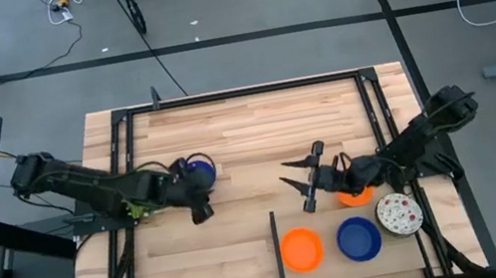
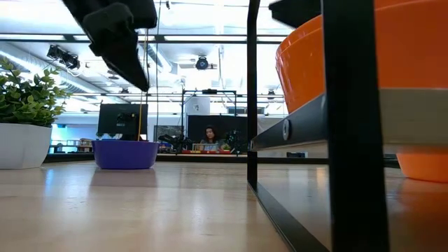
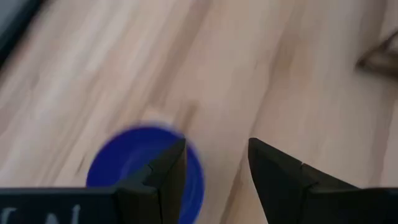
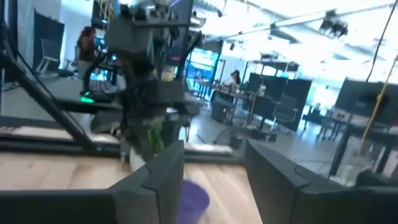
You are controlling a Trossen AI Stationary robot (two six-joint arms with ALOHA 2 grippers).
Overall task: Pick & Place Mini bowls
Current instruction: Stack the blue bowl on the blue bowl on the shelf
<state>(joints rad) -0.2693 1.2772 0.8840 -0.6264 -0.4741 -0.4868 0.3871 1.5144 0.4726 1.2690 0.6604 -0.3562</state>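
A blue mini bowl [image 1: 201, 171] [image 2: 126, 154] stands on its base left of the table's middle. My left gripper [image 1: 198, 206] [image 3: 214, 146] hangs open above the table just beside it, slanting down, holding nothing; the bowl [image 3: 134, 168] shows partly behind one finger. My right gripper [image 1: 286, 174] [image 4: 214, 146] is open and about level near the table's middle, pointing toward the left arm, with nothing between its fingers. Under the right arm sits an orange mini bowl [image 1: 356, 197]. Near the front edge stand an orange bowl [image 1: 302, 249], a blue bowl [image 1: 359, 239] and a white red-speckled bowl [image 1: 398, 214].
A black upright bar [image 1: 277, 252] [image 2: 353, 126] stands on the table left of the front bowls. A black frame [image 1: 240, 92] runs round the tabletop. Bare wood [image 1: 199, 268] lies at the front left. A potted plant [image 2: 24, 119] shows at the low view's left.
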